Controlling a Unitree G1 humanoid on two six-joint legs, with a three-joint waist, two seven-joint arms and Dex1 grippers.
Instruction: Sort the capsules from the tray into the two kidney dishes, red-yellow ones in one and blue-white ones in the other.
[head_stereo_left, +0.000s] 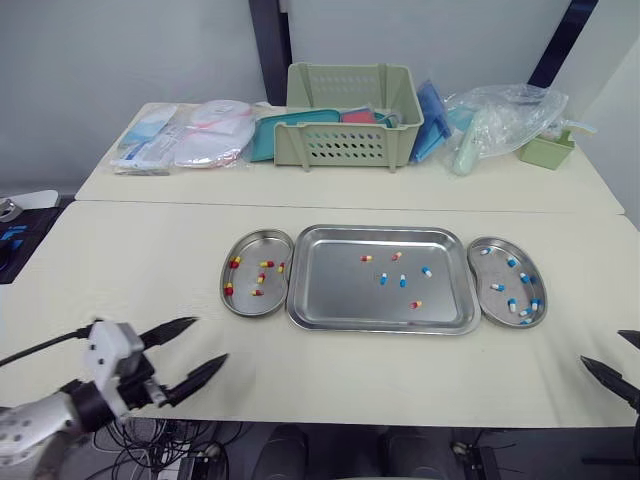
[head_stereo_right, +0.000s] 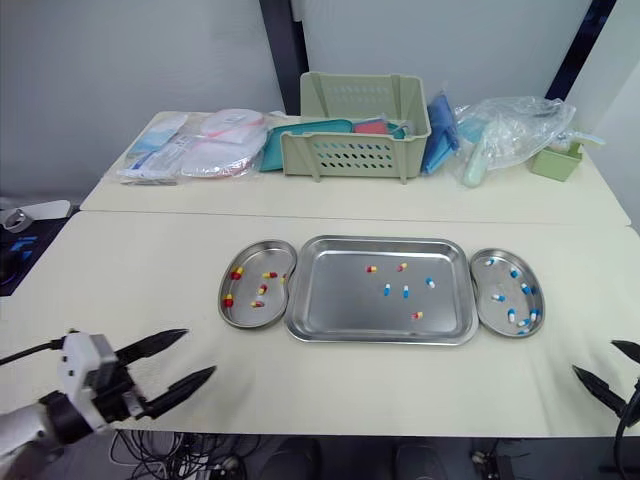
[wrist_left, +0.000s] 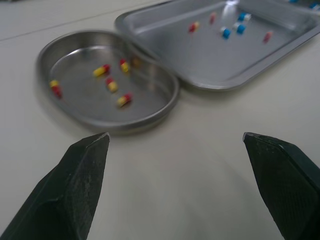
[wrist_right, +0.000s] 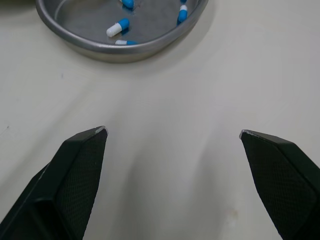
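Note:
A steel tray (head_stereo_left: 330, 300) lies mid-table with several loose capsules, red-yellow (head_stereo_left: 366, 258) and blue-white (head_stereo_left: 427, 271). The left kidney dish (head_stereo_left: 243, 300) holds several red-yellow capsules (wrist_left: 101, 70). The right kidney dish (head_stereo_left: 497, 305) holds several blue-white capsules (wrist_right: 118, 27). My left gripper (head_stereo_left: 200, 350) hovers open near the table's front left, short of the left dish, with nothing between its fingers. My right gripper (head_stereo_left: 618, 360) is open at the front right edge, short of the right dish (wrist_right: 125, 47), and holds nothing.
On a second table behind stand a green slotted basket (head_stereo_left: 355, 130), packaged supplies (head_stereo_left: 190, 135) at the left, a clear plastic bag (head_stereo_left: 500, 120) and a small green box (head_stereo_left: 547, 150) at the right. Bare tabletop stretches along the front.

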